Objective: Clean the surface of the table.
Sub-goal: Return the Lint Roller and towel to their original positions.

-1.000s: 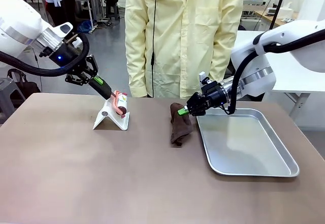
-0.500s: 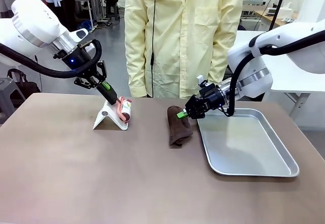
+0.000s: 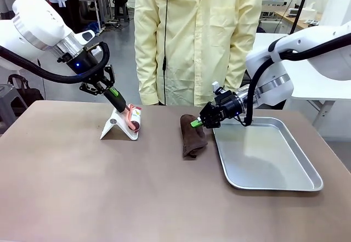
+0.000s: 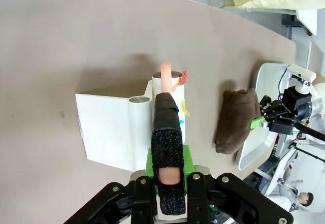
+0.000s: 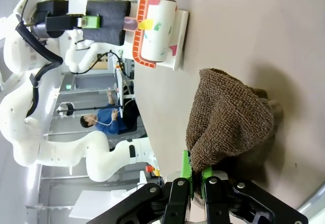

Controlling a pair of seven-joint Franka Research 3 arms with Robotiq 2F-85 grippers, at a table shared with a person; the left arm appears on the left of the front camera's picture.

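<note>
Busy lab behind, the taupe table (image 3: 109,187) fills the lower frame. Left gripper (image 3: 122,103), upper left, is clamped on a lint roller (image 3: 134,119) handle in its white stand (image 3: 118,128). Right gripper (image 3: 195,123), centre, pinches a brown cloth (image 3: 193,136) beside the steel tray (image 3: 269,154). I'd press the cloth flat and wipe in slow overlapping passes

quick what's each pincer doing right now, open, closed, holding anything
Left pincer: closed on the lint roller's handle at its white stand.
Right pincer: closed on the brown cloth, which rests on the table.
</note>
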